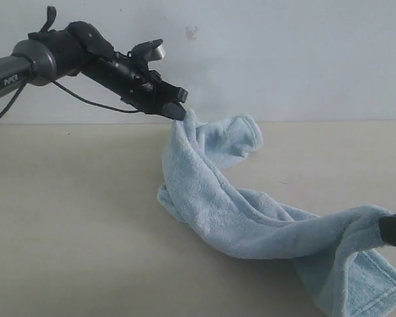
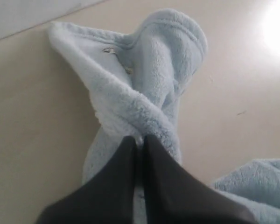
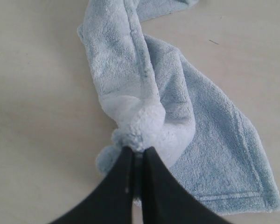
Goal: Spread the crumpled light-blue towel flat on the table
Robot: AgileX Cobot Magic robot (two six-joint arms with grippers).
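The light-blue towel (image 1: pixel 251 218) hangs twisted between my two grippers, its middle sagging onto the beige table (image 1: pixel 66 218). My left gripper (image 1: pixel 178 111) is shut on one bunched end, lifted above the table at the back; the left wrist view shows the towel (image 2: pixel 144 84) pinched between the black fingers (image 2: pixel 116 186) of the gripper (image 2: pixel 139 139). My right gripper (image 1: pixel 391 228) is mostly cut off at the right edge and is shut on the other end. In the right wrist view the towel (image 3: pixel 177 107) is bunched at the gripper (image 3: pixel 139 150), with a hemmed corner hanging below.
A plain white wall (image 1: pixel 284 53) rises behind the table's far edge. Bare tabletop (image 3: pixel 32 93) lies to the left of and in front of the towel. The left arm (image 1: pixel 46 56) reaches in from the upper left with a cable hanging under it.
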